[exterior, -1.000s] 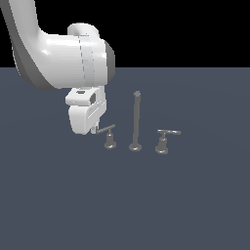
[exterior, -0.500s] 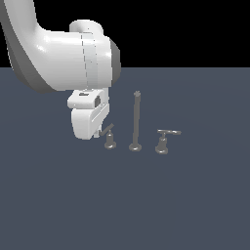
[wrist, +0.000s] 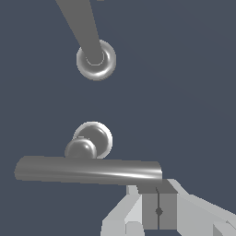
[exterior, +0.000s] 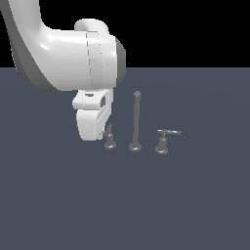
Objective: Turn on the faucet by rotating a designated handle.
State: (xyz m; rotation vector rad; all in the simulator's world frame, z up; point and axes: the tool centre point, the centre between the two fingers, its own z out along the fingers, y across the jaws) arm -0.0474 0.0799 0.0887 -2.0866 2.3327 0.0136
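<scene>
In the exterior view the white arm runs off the top-left edge, and its hand partly hides the gripper's fingertips and the handle. In the wrist view the spout post is cut by the top edge, and the gripper by the bottom edge.

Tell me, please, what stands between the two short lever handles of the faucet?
The tall thin spout post stands between the handle by the hand and the twin handle; the exterior view shows this.
</scene>
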